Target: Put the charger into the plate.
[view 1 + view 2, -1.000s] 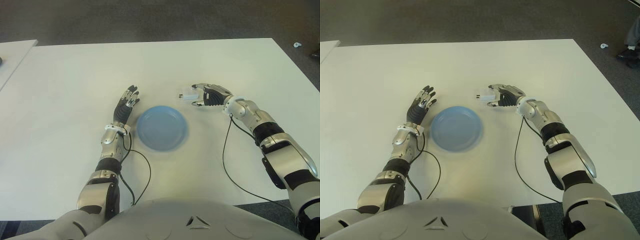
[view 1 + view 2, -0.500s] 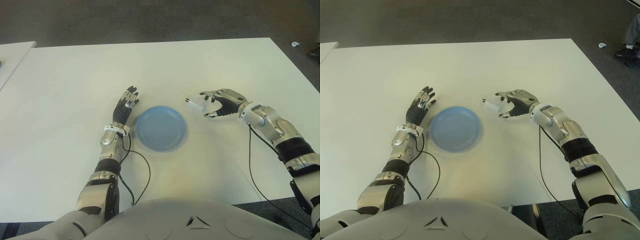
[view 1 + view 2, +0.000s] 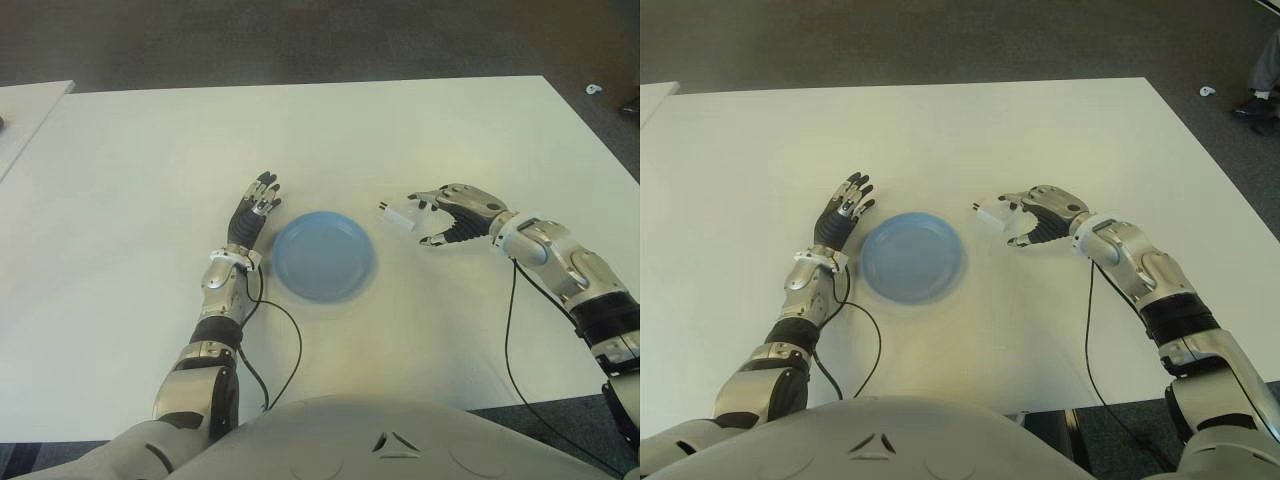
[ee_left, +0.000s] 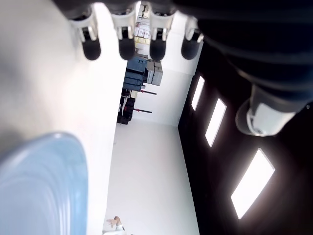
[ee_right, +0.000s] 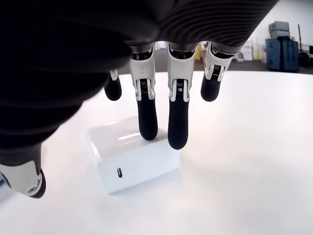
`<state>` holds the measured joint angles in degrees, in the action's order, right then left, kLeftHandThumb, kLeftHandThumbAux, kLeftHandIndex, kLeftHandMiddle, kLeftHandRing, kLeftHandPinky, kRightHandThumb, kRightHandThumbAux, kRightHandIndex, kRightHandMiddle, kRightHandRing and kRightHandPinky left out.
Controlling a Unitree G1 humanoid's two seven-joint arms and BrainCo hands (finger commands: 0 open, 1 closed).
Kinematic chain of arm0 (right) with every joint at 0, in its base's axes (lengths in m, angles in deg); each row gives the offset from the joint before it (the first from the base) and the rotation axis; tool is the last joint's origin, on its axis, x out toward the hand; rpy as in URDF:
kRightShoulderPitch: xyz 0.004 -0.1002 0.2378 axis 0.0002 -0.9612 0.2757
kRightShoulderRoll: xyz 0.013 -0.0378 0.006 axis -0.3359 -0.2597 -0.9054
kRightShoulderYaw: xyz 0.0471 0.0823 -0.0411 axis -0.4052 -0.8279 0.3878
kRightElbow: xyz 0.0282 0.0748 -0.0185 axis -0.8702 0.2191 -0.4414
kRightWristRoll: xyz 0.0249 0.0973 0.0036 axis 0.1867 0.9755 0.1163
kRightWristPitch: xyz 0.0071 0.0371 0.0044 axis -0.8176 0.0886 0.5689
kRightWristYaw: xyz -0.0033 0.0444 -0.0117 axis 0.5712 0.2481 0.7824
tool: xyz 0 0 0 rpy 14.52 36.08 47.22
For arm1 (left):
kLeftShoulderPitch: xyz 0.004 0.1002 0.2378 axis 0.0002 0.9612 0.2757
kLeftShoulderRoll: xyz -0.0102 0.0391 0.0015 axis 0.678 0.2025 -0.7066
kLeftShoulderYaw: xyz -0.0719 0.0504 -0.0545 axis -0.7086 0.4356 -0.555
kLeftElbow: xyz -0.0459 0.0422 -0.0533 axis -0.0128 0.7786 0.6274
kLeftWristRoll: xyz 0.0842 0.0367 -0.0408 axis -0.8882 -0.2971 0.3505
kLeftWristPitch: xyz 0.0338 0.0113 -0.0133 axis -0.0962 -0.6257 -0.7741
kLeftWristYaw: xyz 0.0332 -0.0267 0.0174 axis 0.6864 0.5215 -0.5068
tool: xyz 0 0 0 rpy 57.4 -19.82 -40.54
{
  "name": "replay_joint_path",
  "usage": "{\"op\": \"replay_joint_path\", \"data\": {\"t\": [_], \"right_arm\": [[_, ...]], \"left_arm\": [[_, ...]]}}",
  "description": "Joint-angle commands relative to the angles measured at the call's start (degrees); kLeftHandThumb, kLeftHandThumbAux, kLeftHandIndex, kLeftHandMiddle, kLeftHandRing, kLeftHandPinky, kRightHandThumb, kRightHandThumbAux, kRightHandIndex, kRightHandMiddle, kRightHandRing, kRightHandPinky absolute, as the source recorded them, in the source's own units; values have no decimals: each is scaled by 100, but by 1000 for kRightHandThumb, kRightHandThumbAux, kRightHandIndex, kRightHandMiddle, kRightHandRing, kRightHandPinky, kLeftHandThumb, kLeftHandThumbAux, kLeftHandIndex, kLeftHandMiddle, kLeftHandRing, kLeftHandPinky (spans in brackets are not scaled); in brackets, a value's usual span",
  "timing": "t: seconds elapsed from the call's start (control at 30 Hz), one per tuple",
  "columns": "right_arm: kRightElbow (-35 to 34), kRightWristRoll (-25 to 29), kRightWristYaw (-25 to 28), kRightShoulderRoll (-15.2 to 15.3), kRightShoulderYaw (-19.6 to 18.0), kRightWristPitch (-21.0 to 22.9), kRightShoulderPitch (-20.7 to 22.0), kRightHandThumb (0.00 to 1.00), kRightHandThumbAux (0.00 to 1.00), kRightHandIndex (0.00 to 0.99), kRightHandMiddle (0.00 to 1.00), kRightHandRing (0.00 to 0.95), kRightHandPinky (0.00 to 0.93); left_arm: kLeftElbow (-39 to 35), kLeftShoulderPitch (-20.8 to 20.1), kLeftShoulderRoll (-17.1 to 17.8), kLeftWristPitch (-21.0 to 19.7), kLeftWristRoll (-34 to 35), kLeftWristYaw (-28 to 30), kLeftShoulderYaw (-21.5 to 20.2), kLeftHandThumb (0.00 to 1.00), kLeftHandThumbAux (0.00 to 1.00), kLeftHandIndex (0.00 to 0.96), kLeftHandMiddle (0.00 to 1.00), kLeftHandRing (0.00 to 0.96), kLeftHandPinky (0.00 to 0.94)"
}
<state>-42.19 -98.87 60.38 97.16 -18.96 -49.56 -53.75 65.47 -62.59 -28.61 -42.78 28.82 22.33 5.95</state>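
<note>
Right now the right hand [image 3: 445, 213] sits over the white tabletop [image 3: 420, 130] with its fingers curved down around the charger [image 3: 405, 214], a small white block. From the right wrist view, 2 fingertips [image 5: 177, 134] press on the charger's [image 5: 131, 159] top face, a third finger and a fourth hang just past it without clear contact, and the thumb shows low on the near side, apart from the block. The charger is still lying on the tabletop; the hand is partly closed over it, touching from above rather than wrapped tight.

The blue plate [image 3: 323, 255] lies well to the inner side of that hand, between the 2 hands, with nothing in it. The charger is outside the plate, near its rim but clearly apart from it.

The left hand [image 3: 251, 215] shows just beside the plate on its outer side, palm facing sideways and fingers stretched straight forward, holding nothing. Its wrist view shows 4 straight fingertips [image 4: 124, 46] and the plate's [image 4: 41, 191] edge close by. A thin black cable [image 3: 508, 335] runs along the tabletop under the right forearm.
</note>
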Motion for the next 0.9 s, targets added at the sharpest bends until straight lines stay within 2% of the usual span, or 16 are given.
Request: {"op": "replay_joint_path", "data": {"t": [0.03, 0.27, 0.43, 0.7, 0.8, 0.87, 0.9], "right_arm": [[-126, 36, 203, 140, -44, -165, -355, 0, 492, 0, 285, 304, 51], [-334, 88, 225, 298, -240, -385, -578, 0, 463, 0, 277, 290, 44], [-514, 146, 257, 387, -385, -498, -744, 0, 432, 0, 282, 318, 67], [-626, 253, 259, 358, -550, -601, -880, 0, 420, 0, 236, 338, 61], [-675, 279, 112, 292, -657, -651, -955, 0, 423, 0, 216, 310, 42], [-762, 218, -178, 187, -788, -624, -1065, 0, 424, 0, 169, 200, 17], [-810, 174, -319, 133, -851, -594, -1119, 0, 423, 0, 152, 173, 13]], "left_arm": [[195, 193, 16, -120, -24, 15, -21, 24, 448, 0, 14, 18, 59], [219, 189, 26, -89, -28, 23, -16, 22, 448, 0, 13, 18, 57], [215, 193, 35, -73, -42, 15, -5, 21, 445, 0, 5, 9, 49], [214, 192, 38, -58, -57, 1, 4, 17, 445, 0, 5, 6, 45], [222, 192, 33, -42, -67, -9, 9, 16, 449, 0, 7, 7, 45], [234, 194, 28, -22, -75, -14, 12, 13, 452, 0, 8, 7, 44], [238, 194, 27, -15, -77, -14, 12, 13, 452, 0, 8, 7, 44]]}}
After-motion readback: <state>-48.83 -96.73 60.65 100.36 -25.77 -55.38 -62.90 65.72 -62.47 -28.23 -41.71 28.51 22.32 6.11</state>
